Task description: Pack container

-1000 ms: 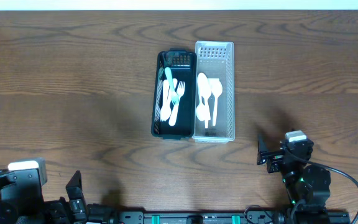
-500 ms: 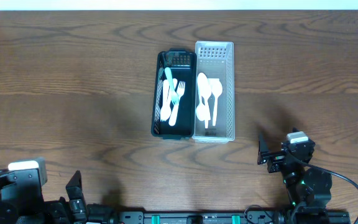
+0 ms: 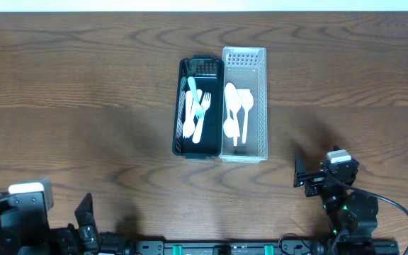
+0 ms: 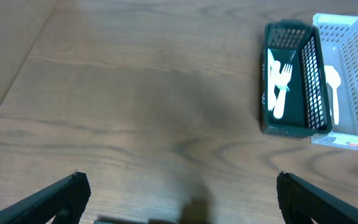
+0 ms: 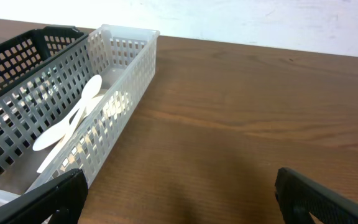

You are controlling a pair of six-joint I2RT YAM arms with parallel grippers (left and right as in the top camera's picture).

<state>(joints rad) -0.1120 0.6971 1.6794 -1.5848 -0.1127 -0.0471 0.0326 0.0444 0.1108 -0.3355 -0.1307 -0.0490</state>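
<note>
A black basket (image 3: 176, 106) holds white forks (image 3: 198, 113) and a teal utensil (image 3: 191, 85). A white basket (image 3: 265, 106) touching its right side holds white spoons (image 3: 236, 110). My left gripper (image 3: 83, 212) is at the front left edge, open and empty, far from the baskets. The left wrist view shows its jaws (image 4: 182, 193) wide apart, with the black basket (image 4: 291, 127) and white basket (image 4: 353, 68) ahead on the right. My right gripper (image 3: 307, 176) is open and empty, just in front and to the right of the white basket (image 5: 104, 124). Its jaws (image 5: 179, 193) are over bare wood.
The baskets stand side by side at the middle of a dark wooden table (image 3: 83, 92). The table's far edge meets a white wall (image 5: 260, 18). In the right wrist view the black basket (image 5: 17, 62) sits behind the white one.
The right arm has barely moved. The left arm, the baskets and the cutlery have not moved.
</note>
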